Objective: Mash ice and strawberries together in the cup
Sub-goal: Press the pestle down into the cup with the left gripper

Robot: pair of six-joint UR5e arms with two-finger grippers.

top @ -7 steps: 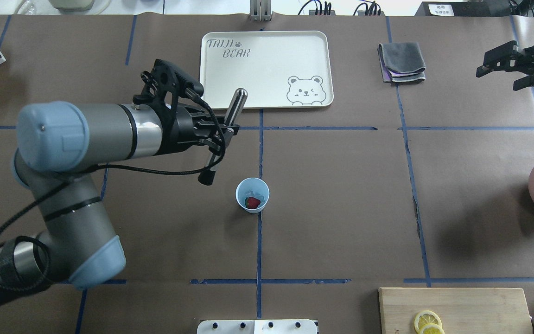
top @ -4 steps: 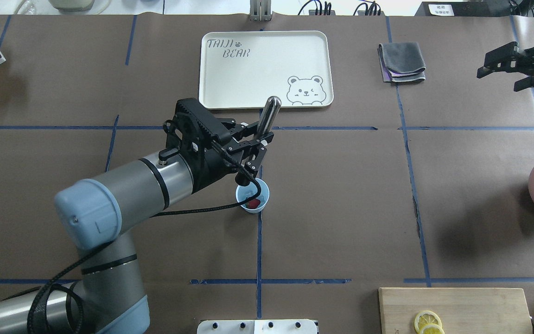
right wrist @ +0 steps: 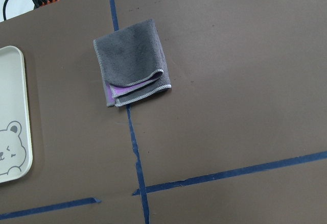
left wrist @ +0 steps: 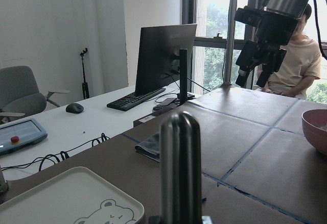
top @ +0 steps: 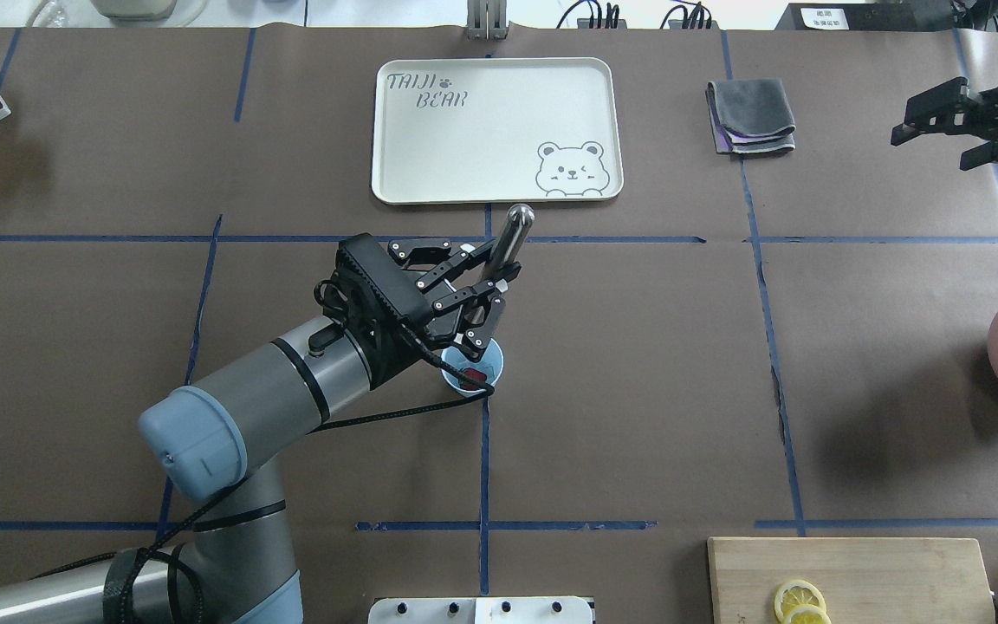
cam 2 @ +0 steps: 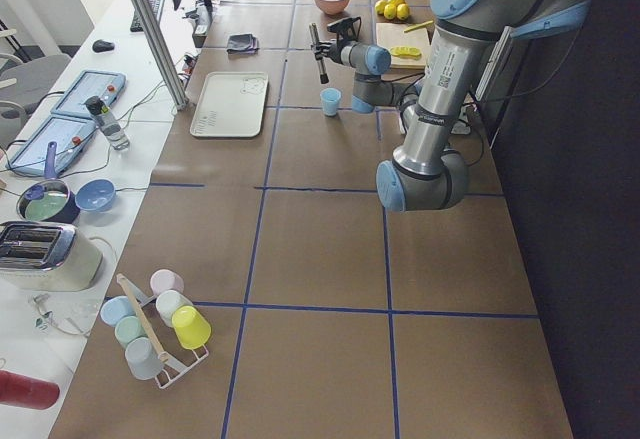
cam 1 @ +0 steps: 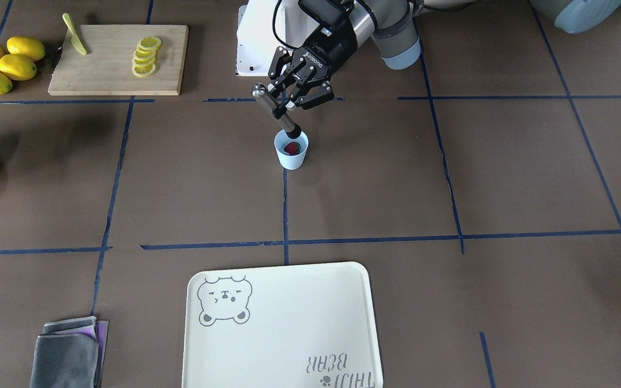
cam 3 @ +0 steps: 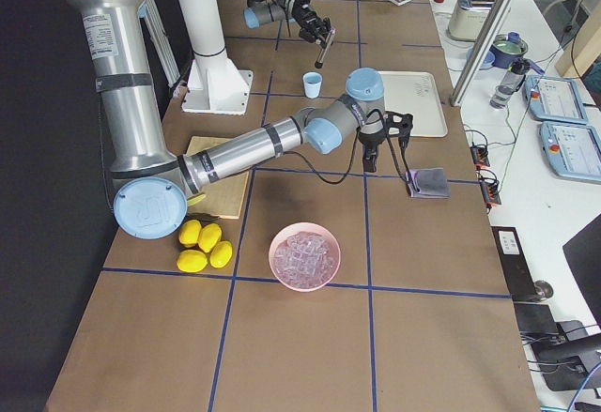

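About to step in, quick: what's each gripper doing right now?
Left gripper: closed on the metal muddler.
Right gripper: open, holding nothing.

Bright even light, soft shadows, foreground perhaps blurred.

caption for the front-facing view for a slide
Left gripper holds a tilted metal muddler just above the pale-blue cup containing a strawberry.
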